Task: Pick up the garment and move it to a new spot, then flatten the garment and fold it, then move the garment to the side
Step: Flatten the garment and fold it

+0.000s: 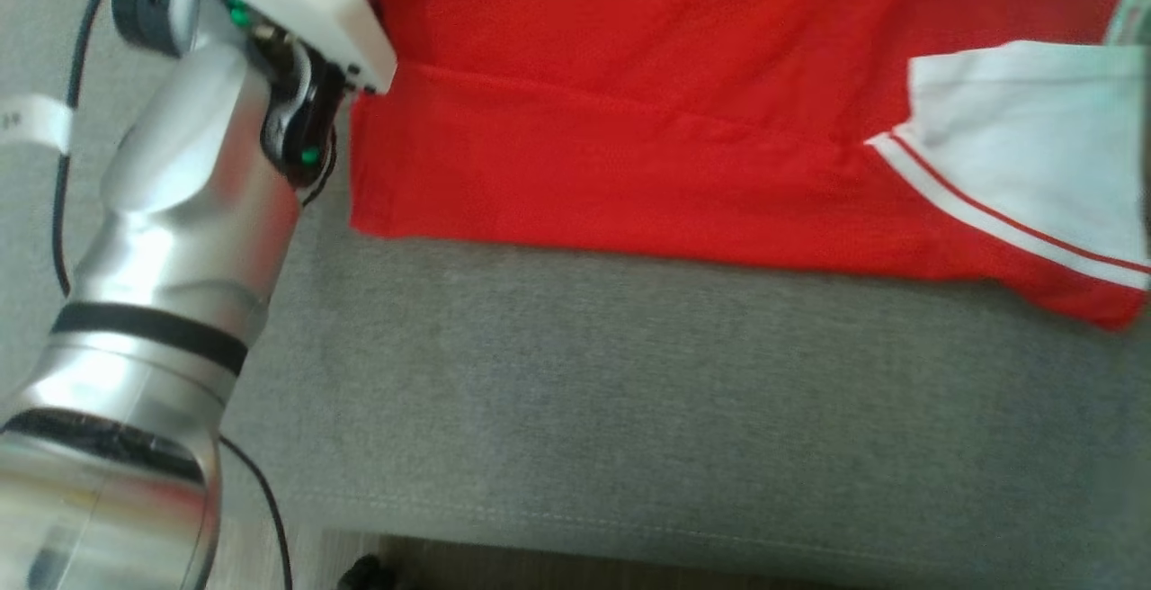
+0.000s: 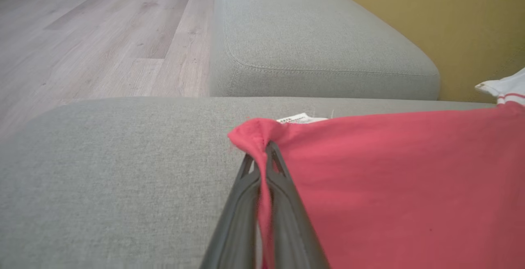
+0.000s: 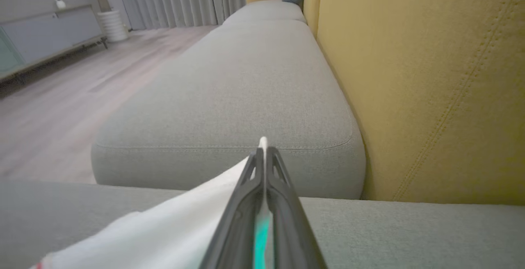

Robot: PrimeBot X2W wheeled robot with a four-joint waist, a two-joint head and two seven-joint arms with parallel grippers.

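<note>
Pinching one garment point(image 2: 389, 178), two hands point(image 2: 266, 149) point(image 3: 262, 153)

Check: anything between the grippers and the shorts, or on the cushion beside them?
Nothing visible. The left gripper pinches a red corner of the shorts, the right gripper their white panel; the cushion nearby lies bare.

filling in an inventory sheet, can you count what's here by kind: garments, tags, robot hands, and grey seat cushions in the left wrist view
red and white athletic shorts: 1
white tag: 1
robot hands shut on the shorts: 2, left hand and right hand
grey seat cushions, left wrist view: 2
total: 6
</note>
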